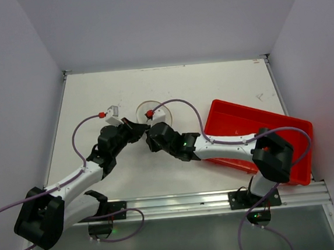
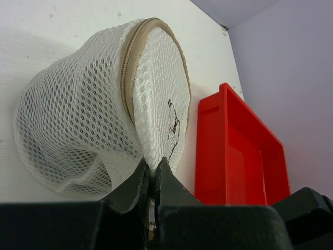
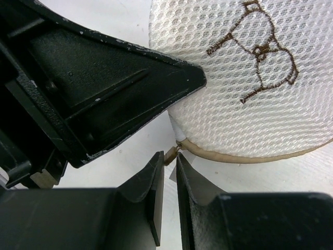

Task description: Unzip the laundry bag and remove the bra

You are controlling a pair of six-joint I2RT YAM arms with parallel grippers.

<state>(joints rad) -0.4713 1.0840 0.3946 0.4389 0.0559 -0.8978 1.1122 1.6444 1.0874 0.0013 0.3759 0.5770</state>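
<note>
- The left claw is pressed tight together, with a fold of white mesh from the near edge of the laundry bag nipped between its tips.
- The right claw is drawn in narrow. Only a thin slit shows between its fingers, and its tips are around, but not yet closed on, the small tan zip pull at the bag's rim.
- The two claws meet almost nose to nose at the near side of the bag, the left one coming in from the left and the right one from the right. From the right wrist, the left claw's black finger lies against the mesh just above the pull.
- A tan zip runs round the bag where its two rounded halves meet. The stretch I can see is still closed.
- One face of the bag carries a small brown stitched motif.
- Through the mesh I cannot make out what is inside.
- The bag sits on the white bench, about midway across and just beyond the claws.
- A red tray lies to the right of the bag, near it but apart, with the right arm reaching across its left end.
- Both arms stretch from their bases at the near edge towards the middle of the bench.
</note>
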